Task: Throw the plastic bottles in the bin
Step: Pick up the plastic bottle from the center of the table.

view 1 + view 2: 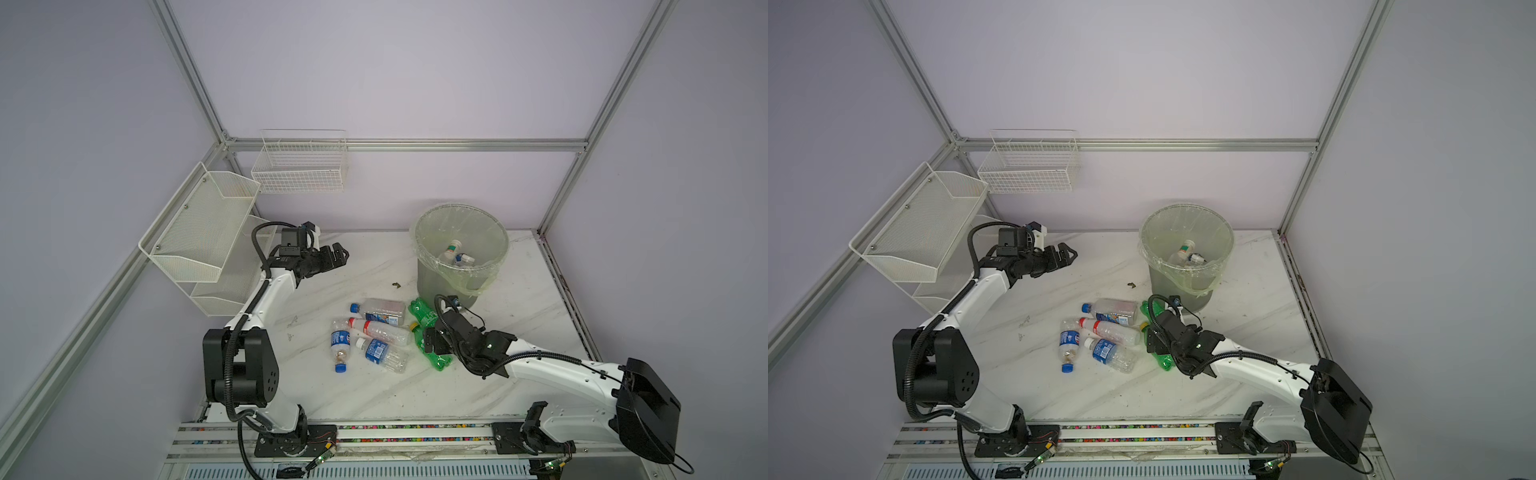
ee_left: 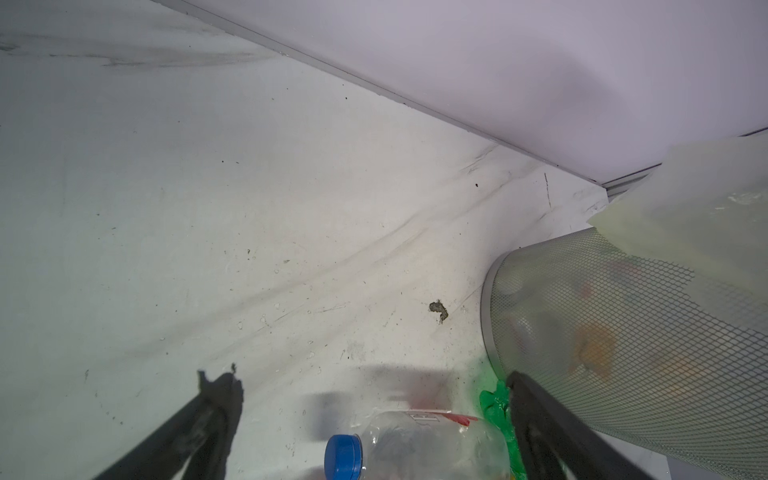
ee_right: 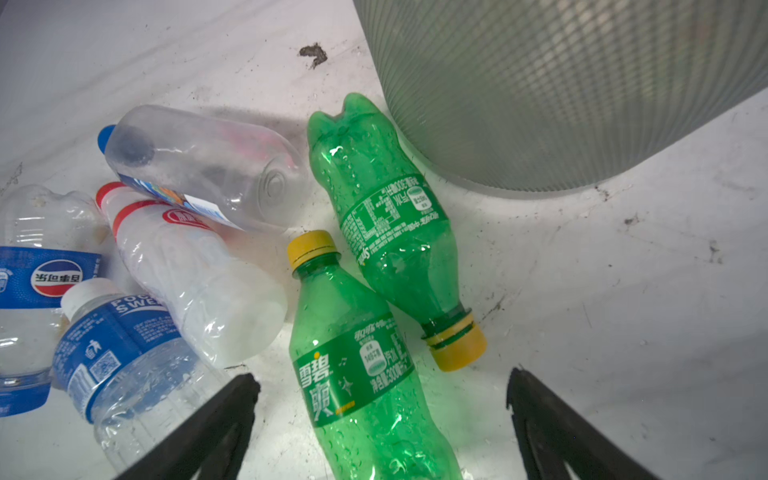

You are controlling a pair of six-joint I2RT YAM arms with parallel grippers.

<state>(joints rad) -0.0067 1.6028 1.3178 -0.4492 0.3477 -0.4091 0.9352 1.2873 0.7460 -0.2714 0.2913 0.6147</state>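
Several plastic bottles lie in a heap mid-table: a clear one with a blue cap (image 1: 380,309), a cloudy red-capped one (image 1: 380,330), two blue-labelled ones (image 1: 340,345) (image 1: 380,353) and two green ones (image 3: 386,208) (image 3: 357,374). The bin (image 1: 436,282), lined with a thin bag, stands behind them with bottles (image 1: 455,249) inside. My right gripper (image 3: 381,376) is open, its fingers straddling the nearer green bottle without touching it. My left gripper (image 1: 343,253) hangs open and empty above the table's back left; its wrist view shows the blue-capped bottle (image 2: 415,444) below and the bin (image 2: 602,332) beside it.
A white mesh basket (image 1: 199,232) and a wire basket (image 1: 299,166) hang on the left and back walls. A dark speck of dirt (image 1: 396,284) lies left of the bin. Aluminium frame rails border the table at the back and right.
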